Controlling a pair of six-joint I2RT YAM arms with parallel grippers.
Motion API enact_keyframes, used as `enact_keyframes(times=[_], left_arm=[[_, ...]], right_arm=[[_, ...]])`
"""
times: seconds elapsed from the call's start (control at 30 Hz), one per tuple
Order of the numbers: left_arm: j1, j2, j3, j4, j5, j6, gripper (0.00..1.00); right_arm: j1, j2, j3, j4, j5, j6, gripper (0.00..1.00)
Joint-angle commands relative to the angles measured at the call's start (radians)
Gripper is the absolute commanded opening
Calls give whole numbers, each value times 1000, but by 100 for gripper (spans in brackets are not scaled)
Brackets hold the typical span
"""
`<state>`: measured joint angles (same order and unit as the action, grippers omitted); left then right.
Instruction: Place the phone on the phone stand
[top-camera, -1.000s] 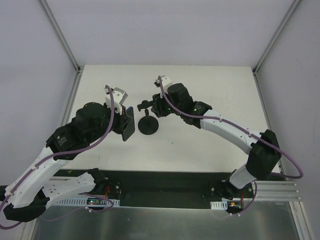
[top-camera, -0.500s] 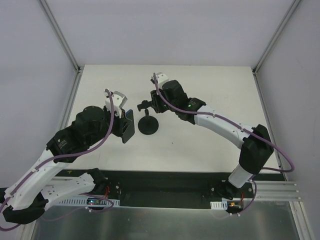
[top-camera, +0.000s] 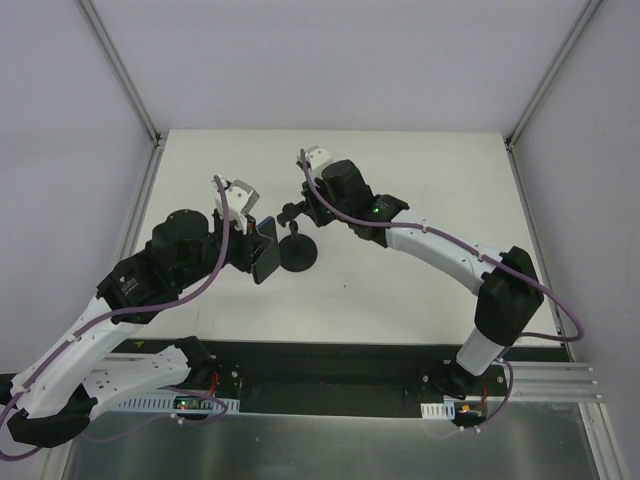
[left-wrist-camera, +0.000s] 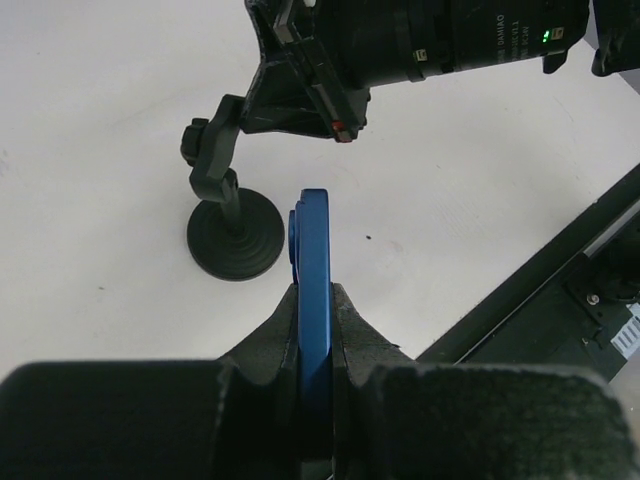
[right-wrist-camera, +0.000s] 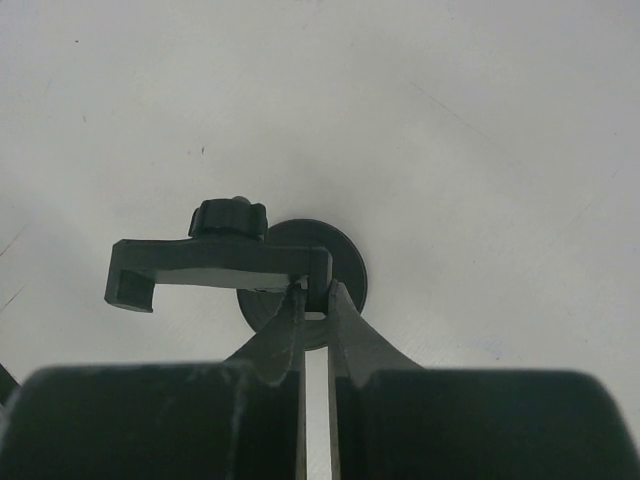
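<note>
Blue-edged and black-faced, the thin rectangular phone (left-wrist-camera: 315, 270) stands on edge in the left claw (left-wrist-camera: 315, 303). The two fingers (left-wrist-camera: 352, 330) are pressed against its flat faces low down, so the top of the slab is left free, probably so that it can slide into a holder. From above, the phone (top-camera: 265, 250) hangs over the white table (top-camera: 420, 180) left of its centre, about midway between near and far edges. It is just beside the round base of the all-black phone stand (top-camera: 297, 252), with a gap between them.

The right claw (top-camera: 305, 212) reaches in from the far-right side and grips the stand's top. In its wrist view the right claw (right-wrist-camera: 315, 300) is closed to a narrow slit, pinching the end of the flat holder bar of the phone stand (right-wrist-camera: 220, 262). This grip most likely steadies the light stand and keeps the cradle turned toward the incoming phone. The disc base (left-wrist-camera: 235, 240) rests flat on the table, stem upright. The phone is not yet seated; the next move calls for aligning its edge with the cradle.
</note>
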<state>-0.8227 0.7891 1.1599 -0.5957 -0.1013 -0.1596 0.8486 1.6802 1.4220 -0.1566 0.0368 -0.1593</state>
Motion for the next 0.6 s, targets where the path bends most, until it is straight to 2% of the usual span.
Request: enact_keyframes(times=[0.0,0.17,0.3,0.43,0.57], left_arm=[[14,6,-14,140,90,5,0],[49,12,-55,328,306,28,0],[79,48,-68,457,465,32,0],[117,113,-91,592,662,43,0],[154,183,-161,882,852,35,0]], right_arm=[[1,-95,-7,8,-28,-28,1],[0,-212,-128,11,-150,-94,1],[-48,-298,-204,20,-253,-128,1],[-126,-332,-242,14,-470,-123,1],[-163,-349,-264,3,-619,-196,1]])
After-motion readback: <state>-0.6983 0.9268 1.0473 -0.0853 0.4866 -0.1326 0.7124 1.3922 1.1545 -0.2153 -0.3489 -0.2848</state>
